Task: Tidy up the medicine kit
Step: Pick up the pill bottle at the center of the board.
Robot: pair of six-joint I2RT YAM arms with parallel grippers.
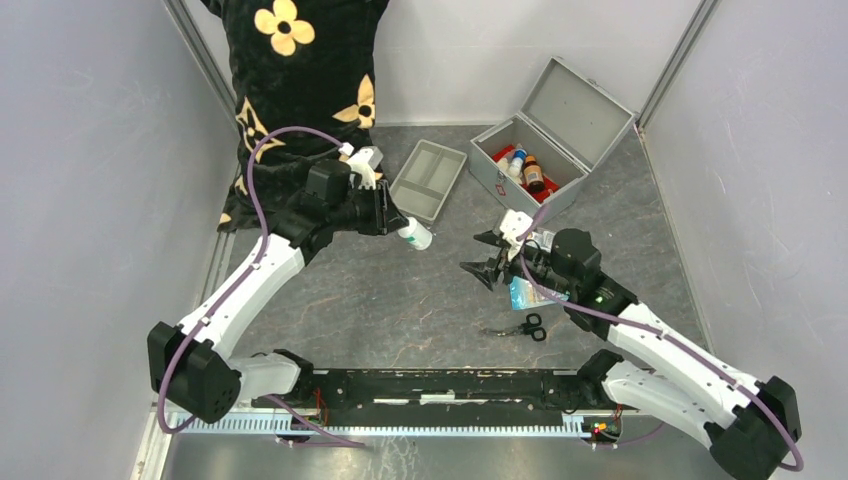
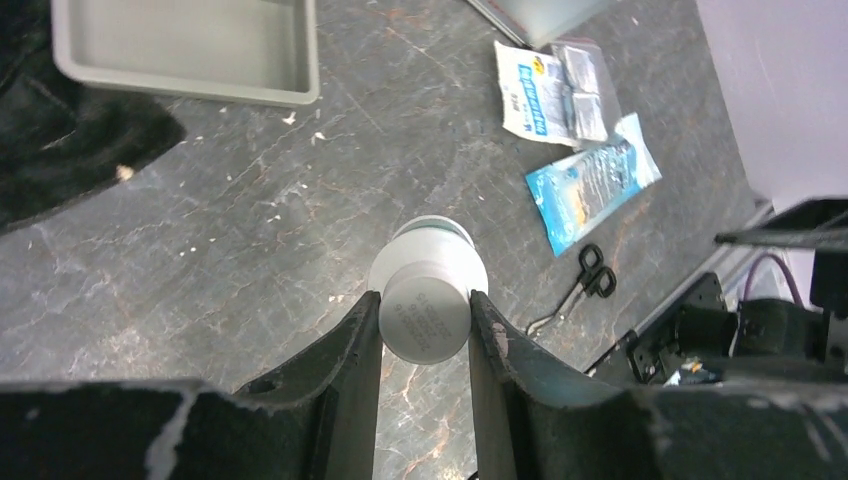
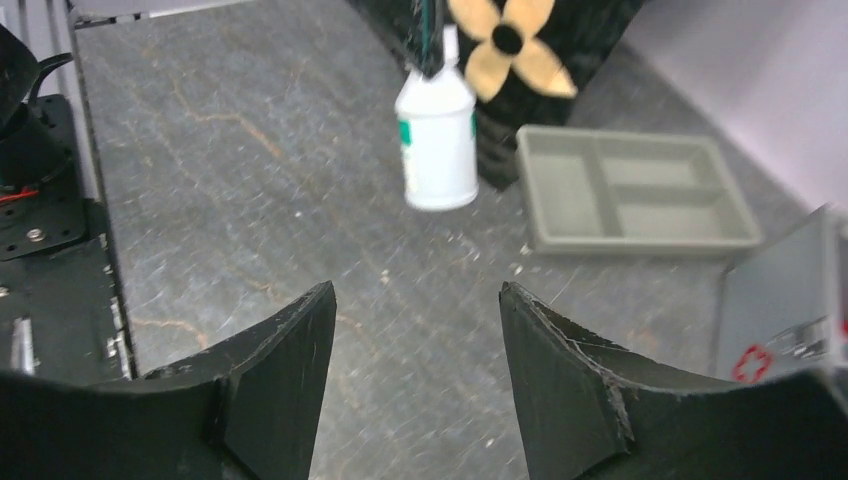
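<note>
Bottles several, tray (image 1: 440, 165) one, medicine kit (image 1: 580, 110) one

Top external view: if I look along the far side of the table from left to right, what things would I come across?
black flowered cloth → grey divided tray → medicine kit, with its lid standing open

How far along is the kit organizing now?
Done: the kit stands open with bottles inside. In hand: the left tool grips a white bottle; the right tool is open, empty. Left: packets and scissors on the table.
</note>
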